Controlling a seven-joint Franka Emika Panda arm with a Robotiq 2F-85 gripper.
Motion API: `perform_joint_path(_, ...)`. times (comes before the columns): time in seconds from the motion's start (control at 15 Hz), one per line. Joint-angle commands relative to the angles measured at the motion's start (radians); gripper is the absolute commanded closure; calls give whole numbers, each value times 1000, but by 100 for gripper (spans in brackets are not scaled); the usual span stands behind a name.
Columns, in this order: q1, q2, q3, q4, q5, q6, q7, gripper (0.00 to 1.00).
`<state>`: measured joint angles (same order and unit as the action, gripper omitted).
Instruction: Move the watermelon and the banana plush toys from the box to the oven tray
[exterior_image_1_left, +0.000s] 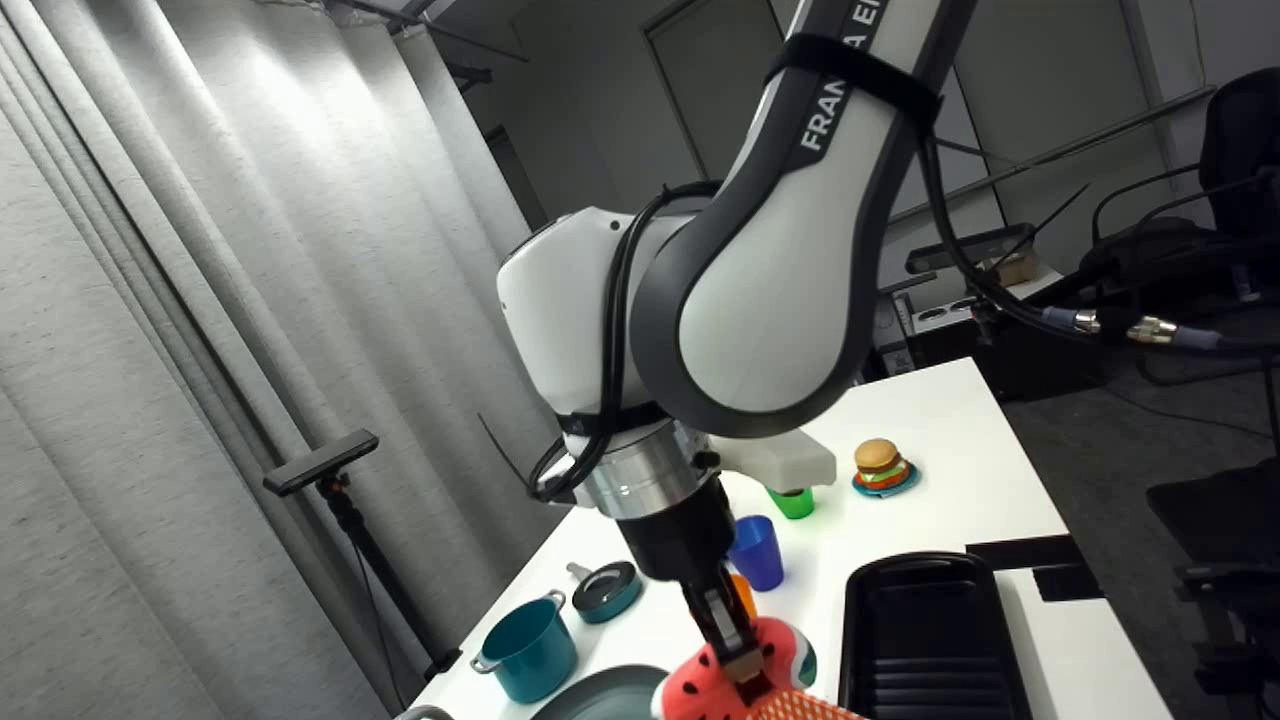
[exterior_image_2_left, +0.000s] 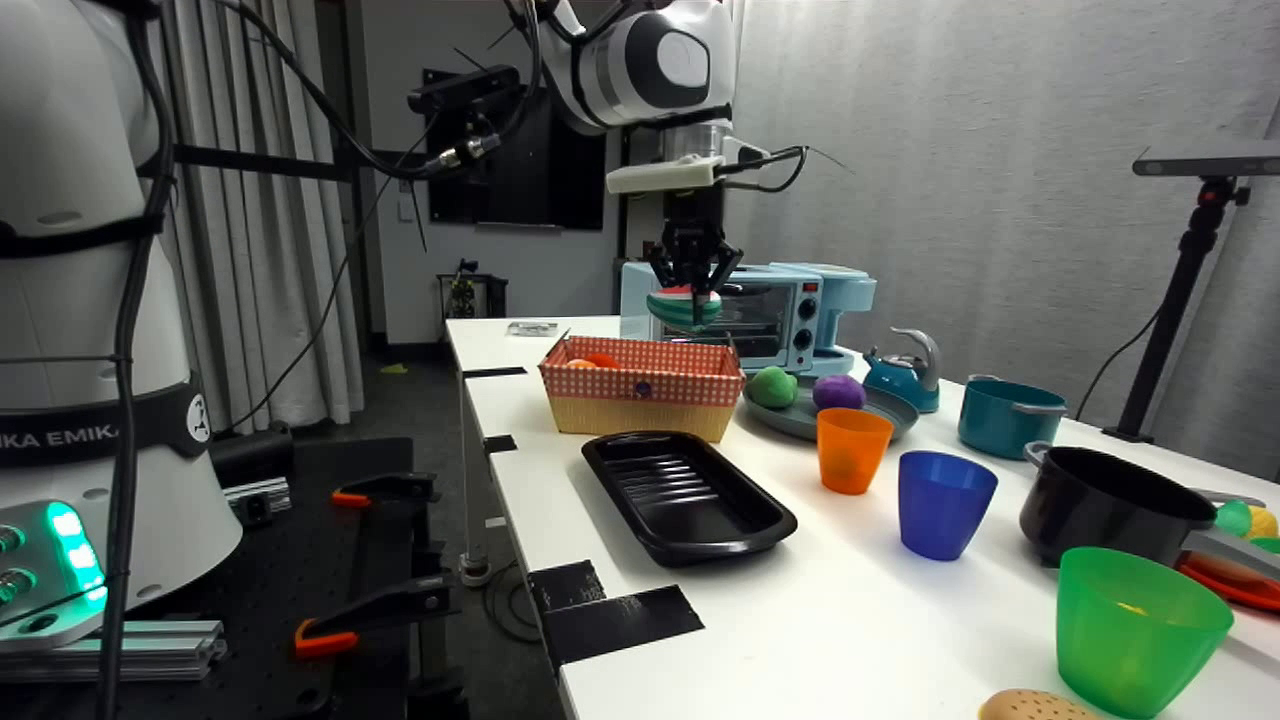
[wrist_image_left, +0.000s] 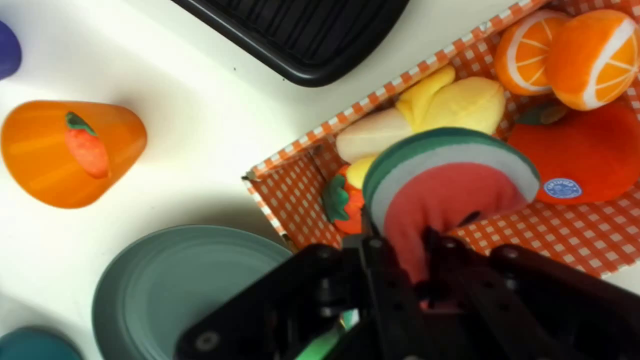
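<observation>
As watermelon slice (wrist_image_left: 450, 175) hangs clamped, banana plush (wrist_image_left: 457, 106) lies in box (exterior_image_2_left: 645, 417)

While the banana plush, half peeled, lies near two toy orange halves (wrist_image_left: 582, 60), the gripper (wrist_image_left: 401, 246) is clamped on the watermelon slice and holds it over the gingham-lined box, green rim down. Ridged and black, the oven tray (exterior_image_2_left: 715, 515) sits on the white table (exterior_image_2_left: 820, 620) just beside the box, apart from it.

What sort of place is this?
Likely a robotics lab rather than a real kitchen: Franka arm, camera-like bar on a black stand, and plush oranges in a checked box.
</observation>
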<state>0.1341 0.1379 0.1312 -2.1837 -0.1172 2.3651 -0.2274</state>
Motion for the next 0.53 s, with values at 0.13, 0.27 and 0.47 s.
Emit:
perform_joint_path(0.13, -46, -108, -41, -94, 6, -18, 8, 96)
perform_joint_path(0.27, -61, -124, -59, -118, 2, -18, 12, 96)
perform_joint_path(0.47, -83, -143, -84, -152, 2, -17, 11, 96)
